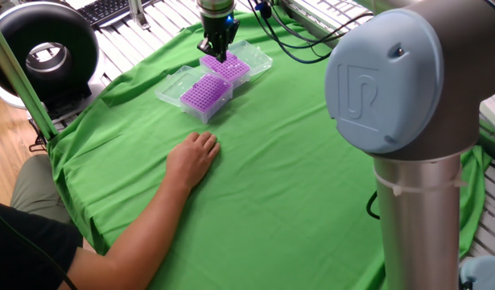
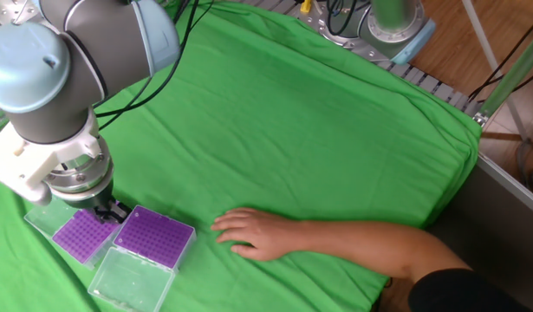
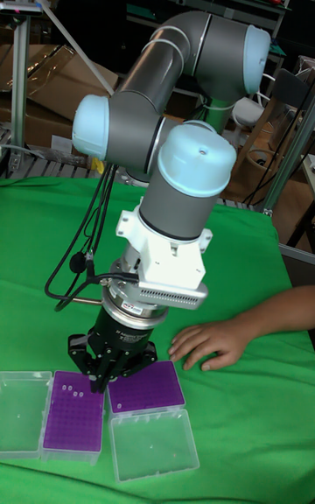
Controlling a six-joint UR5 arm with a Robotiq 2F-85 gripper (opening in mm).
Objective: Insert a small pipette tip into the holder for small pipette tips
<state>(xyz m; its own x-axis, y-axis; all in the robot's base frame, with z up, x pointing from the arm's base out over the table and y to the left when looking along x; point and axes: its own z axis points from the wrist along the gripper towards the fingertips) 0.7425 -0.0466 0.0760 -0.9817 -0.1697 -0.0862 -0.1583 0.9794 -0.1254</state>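
Two purple racks lie side by side on the green cloth. In the tall fixed view the left rack [image 3: 73, 416] carries a few white tips near its far edge, while the right rack [image 3: 146, 386] has only one or two. My gripper [image 3: 103, 379] hangs low over the seam between them, at the left rack's far right corner. Its fingers are pinched shut, and the small pipette tip is barely discernible between them. The other fixed view has the gripper [image 2: 112, 212] just above the left rack [image 2: 82, 236], beside the right rack [image 2: 153, 236]. In one fixed view the gripper [image 1: 218, 56] is over the farther rack [image 1: 228, 68].
A person's hand [image 2: 249, 232] rests flat on the cloth, right of the racks, with the forearm reaching to the table edge. Clear plastic lids lie beside the racks [image 3: 150, 443] [image 3: 22, 412]. The arm's big grey elbow [image 1: 392, 80] fills the near right of one fixed view.
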